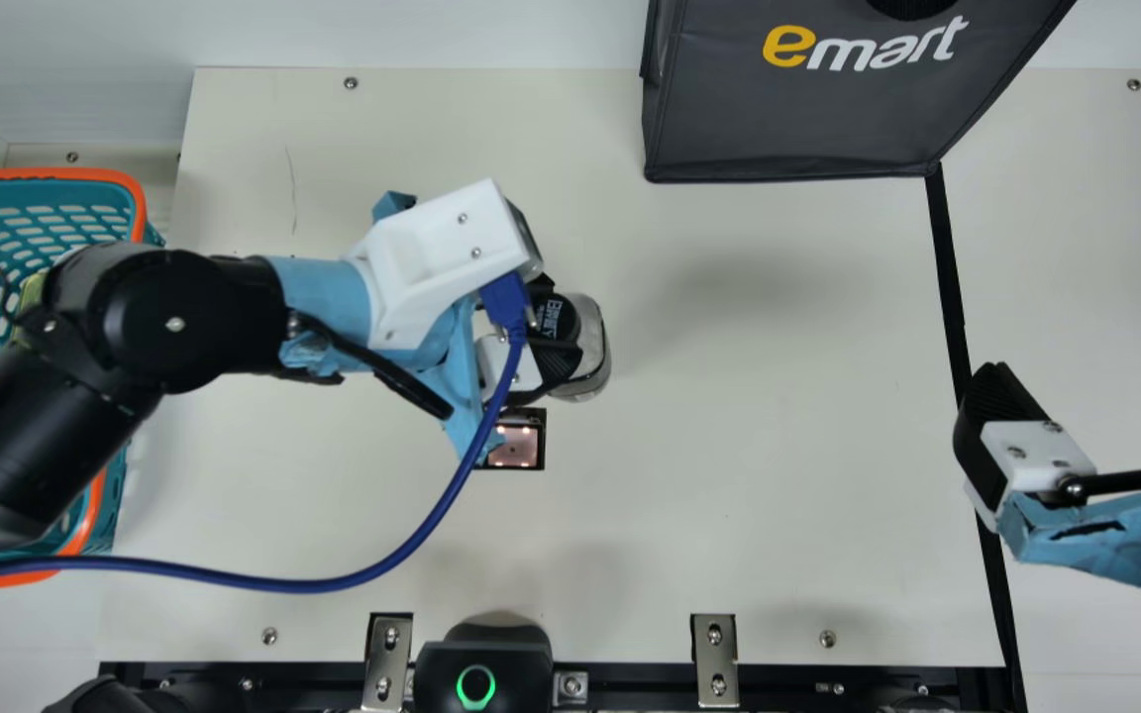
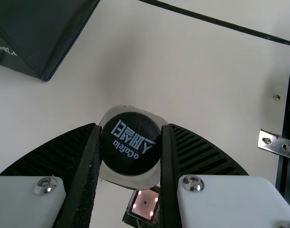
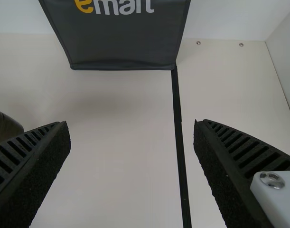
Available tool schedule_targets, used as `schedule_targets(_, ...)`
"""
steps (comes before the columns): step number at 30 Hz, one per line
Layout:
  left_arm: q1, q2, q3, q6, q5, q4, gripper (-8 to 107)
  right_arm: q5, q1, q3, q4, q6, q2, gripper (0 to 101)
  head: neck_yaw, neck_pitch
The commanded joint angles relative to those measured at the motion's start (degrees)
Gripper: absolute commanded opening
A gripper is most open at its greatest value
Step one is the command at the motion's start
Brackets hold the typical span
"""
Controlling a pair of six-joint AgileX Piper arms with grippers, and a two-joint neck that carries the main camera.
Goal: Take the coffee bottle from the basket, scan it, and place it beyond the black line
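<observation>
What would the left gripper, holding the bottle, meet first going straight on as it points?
Likely the table under the coffee bottle that the left gripper holds; the lit scanner looks off to one side, though depth is unclear.

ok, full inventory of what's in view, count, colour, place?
coffee bottle: one, black cap, silvery body, between left fingers
scanner: one, black, lit pinkish window, beside bottle
basket: one, teal, orange rim, far left
basket item: one visible, yellow-green, mostly hidden
bag: one, dark grey, far edge
line: one, black, right side
brackets: two, silver, near edge
green-ringed device: one, black, near edge
table: one, cream
left gripper: black fingers, on bottle
right gripper: black fingers, open, right side
</observation>
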Motion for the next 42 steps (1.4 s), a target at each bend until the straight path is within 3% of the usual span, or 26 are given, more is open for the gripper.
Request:
schedule_targets(1, -0.42, 0.46, -0.14, 0.08, -0.48, 0.14, 10, 0.00, 0.00, 0.00, 0.00, 0.00, 0.00, 91, 0.09, -1.48)
schedule_targets(18, -5.32, 5.22, -0.44, 0.00, -5.45, 1.78, 10, 0.00, 0.00, 0.00, 0.00, 0.00, 0.00, 91, 0.09, -1.48)
schedule_targets(39, -7.14, 11.16, -3.76, 0.60, -7.65, 4.56, 10, 0.00, 0.00, 0.00, 0.00, 0.00, 0.00, 91, 0.09, -1.48)
schedule_targets(42, -7.34, 11.43, -3.79, 0.52, -7.94, 4.92, 20, 0.00, 0.00, 0.00, 0.00, 0.00, 0.00, 91, 0.09, -1.48)
